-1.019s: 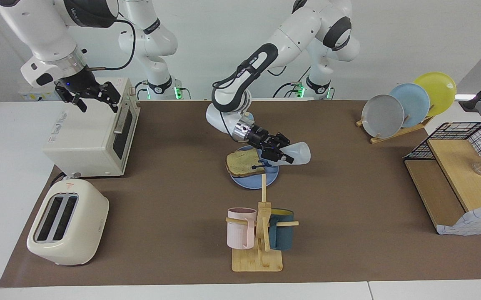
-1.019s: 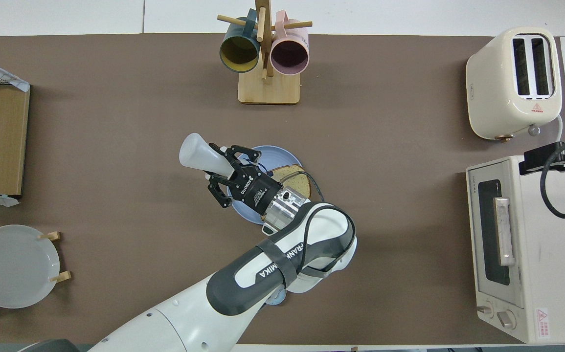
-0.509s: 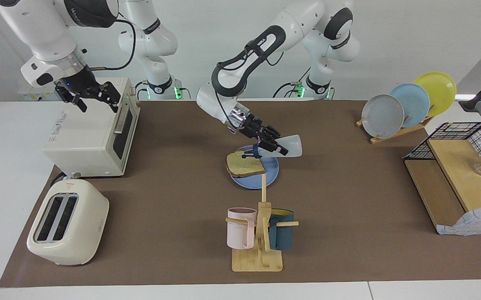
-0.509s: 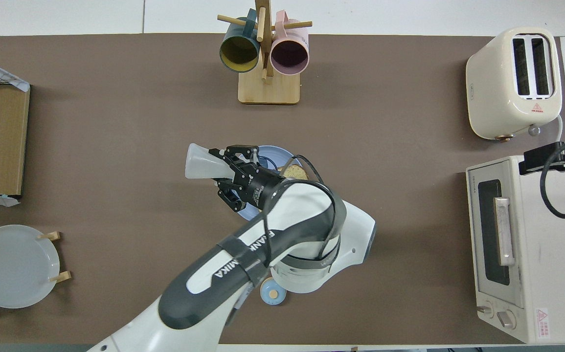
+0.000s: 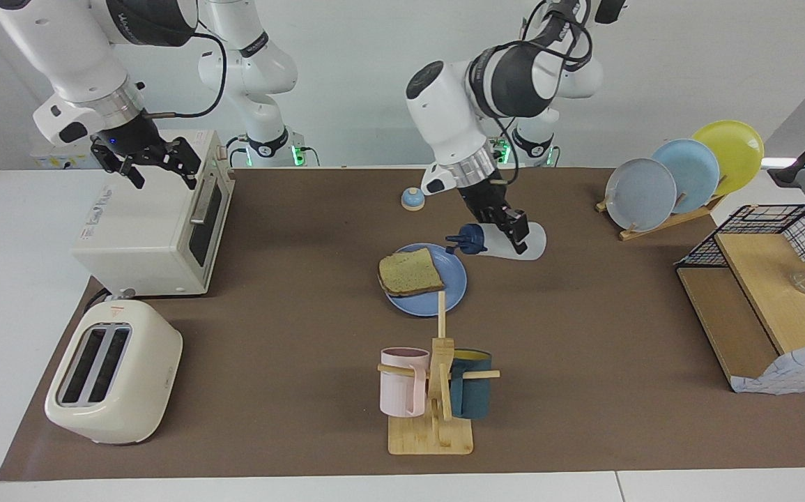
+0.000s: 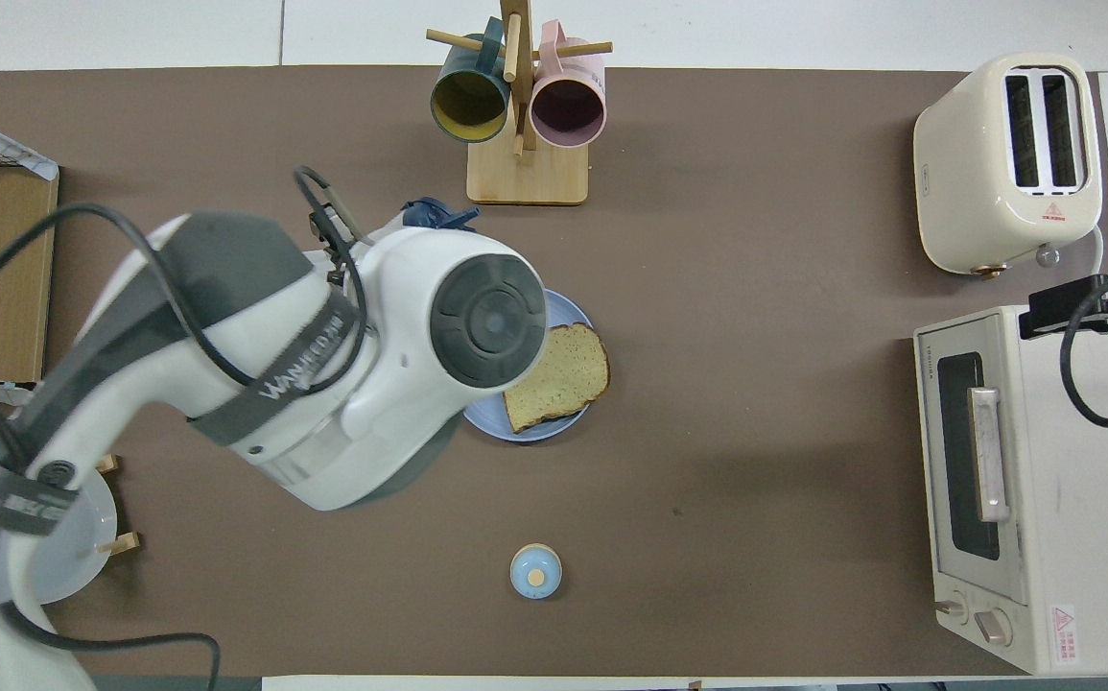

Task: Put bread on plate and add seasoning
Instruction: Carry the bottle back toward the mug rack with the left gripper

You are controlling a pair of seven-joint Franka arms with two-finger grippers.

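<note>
Up in the top corner of the facing view, at the right arm's end of the table, your right gripper (image 5: pixel 157 162) waits over the toaster oven (image 5: pixel 144 230) with its fingers spread and nothing between them. Upper middle of that frame, close to the robots, the small blue bell (image 5: pixel 412 199) stands by itself and has no part in the job. Just below it, your left gripper (image 5: pixel 514 233) is clamped tight around the seasoning bottle (image 5: pixel 533 249), which lies almost on its side in the air. The bottle's dark cap (image 5: pixel 470 242) points toward the plate (image 5: pixel 455 280) and hangs over the mat just beside the plate's rim, not over the bread (image 5: pixel 410 272). The overhead view hides most of this under the arm and shows only the cap (image 6: pixel 434 213). At the centre of the frame, the slice lies flat on the blue plate with one edge hanging slightly past the rim, so you can count the first half of the task as done. You cannot tell whether any seasoning has landed on the bread, since nothing shows on its surface. I would treat the seasoning as unconfirmed, and the bottle has yet to be set down. Lower middle of the frame, farthest from the robots, the mug rack (image 5: pixel 431 436) stands well clear of all this.
</note>
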